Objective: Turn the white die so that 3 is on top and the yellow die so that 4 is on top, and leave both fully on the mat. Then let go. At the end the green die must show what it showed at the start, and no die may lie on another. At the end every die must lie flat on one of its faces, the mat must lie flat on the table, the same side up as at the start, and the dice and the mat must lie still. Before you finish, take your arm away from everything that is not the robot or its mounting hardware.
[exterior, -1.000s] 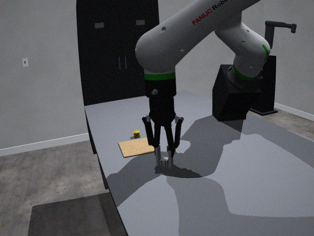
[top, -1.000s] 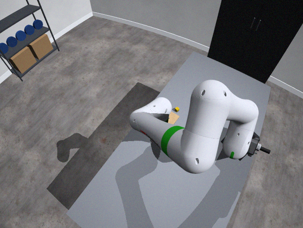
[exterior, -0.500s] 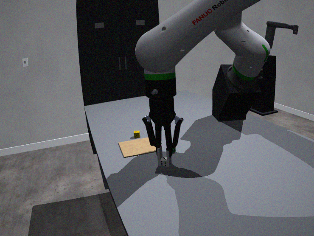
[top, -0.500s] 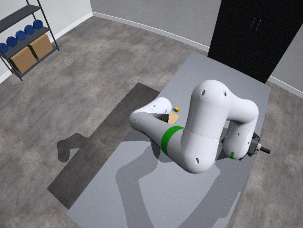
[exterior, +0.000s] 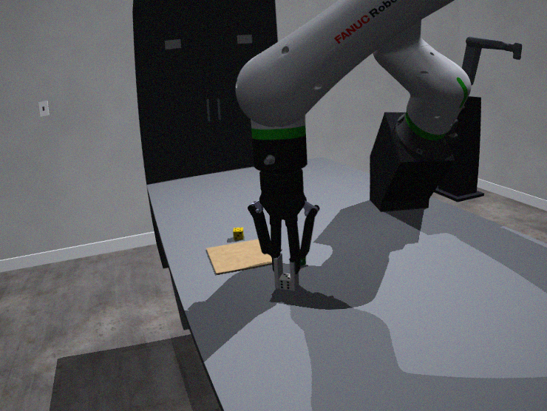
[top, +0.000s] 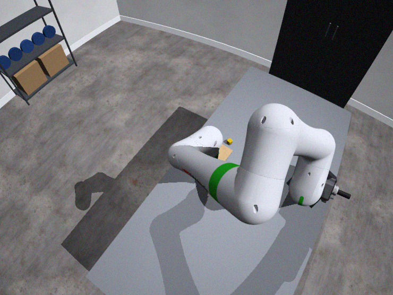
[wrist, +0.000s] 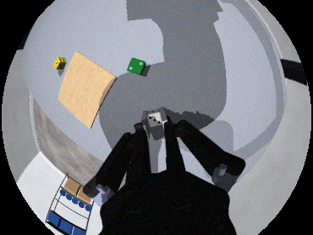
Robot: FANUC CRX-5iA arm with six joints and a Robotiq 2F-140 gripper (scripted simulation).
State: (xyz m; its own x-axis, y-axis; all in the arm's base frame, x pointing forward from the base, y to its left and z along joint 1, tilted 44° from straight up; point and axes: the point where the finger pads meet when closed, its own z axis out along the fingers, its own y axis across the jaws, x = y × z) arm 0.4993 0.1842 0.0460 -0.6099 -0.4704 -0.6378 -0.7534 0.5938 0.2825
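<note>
Pointing straight down, the gripper (exterior: 285, 277) has its jaws narrowed onto the white die (exterior: 285, 281), one finger against each of two opposite sides. You can see the die resting on the grey worktop (exterior: 398, 309), in the arm's shadow, just off the near corner of the tan mat (exterior: 236, 256) and not on it. In the exterior view its facing side carries several dark pips, though you cannot count them surely; the wrist view shows the same die (wrist: 156, 120) pinched at the fingertips, its top face too blurred to read.

The yellow die (exterior: 238, 233) sits flat on the worktop just beyond the mat's far edge, close to it but not on it; the top view shows it (top: 229, 141) beside the mat's (top: 224, 153) corner. The green die (wrist: 135, 66) lies on the bare worktop near the mat's (wrist: 85, 87) other side, apart from both other dice. In the exterior view only a green sliver (exterior: 302, 261) shows behind the fingers. The mat lies flat, with no die on it.
</note>
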